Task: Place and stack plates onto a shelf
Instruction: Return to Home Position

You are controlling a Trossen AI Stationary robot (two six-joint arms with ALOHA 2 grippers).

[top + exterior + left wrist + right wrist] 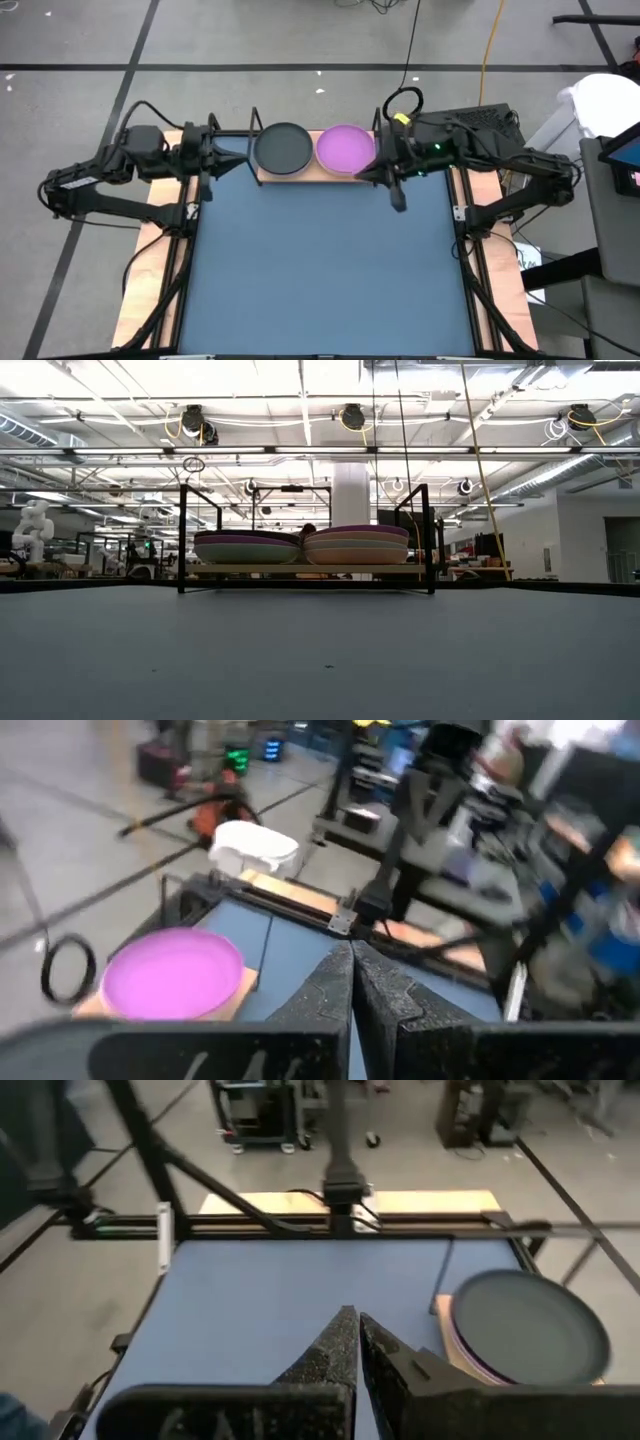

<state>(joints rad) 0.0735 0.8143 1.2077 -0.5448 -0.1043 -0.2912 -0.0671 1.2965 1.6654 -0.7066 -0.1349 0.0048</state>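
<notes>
Two stacks of plates stand side by side on the light wooden shelf [310,172] at the far edge of the blue mat. The left stack is topped by a dark grey plate [283,147], also the dark grey plate [528,1325]. The right stack is topped by a purple plate [346,147], also the purple plate [172,973]. In the low view both stacks [300,546] rest flat on the shelf board between black wire posts. My left gripper [204,190] hovers left of the shelf, shut and empty. My right gripper [398,198] hovers right of the shelf, shut and empty.
The large dark blue mat [325,270] covers the table's middle and near part. Black frame rails [465,240] run along both sides of the mat. Cables and equipment lie on the floor beyond the far edge.
</notes>
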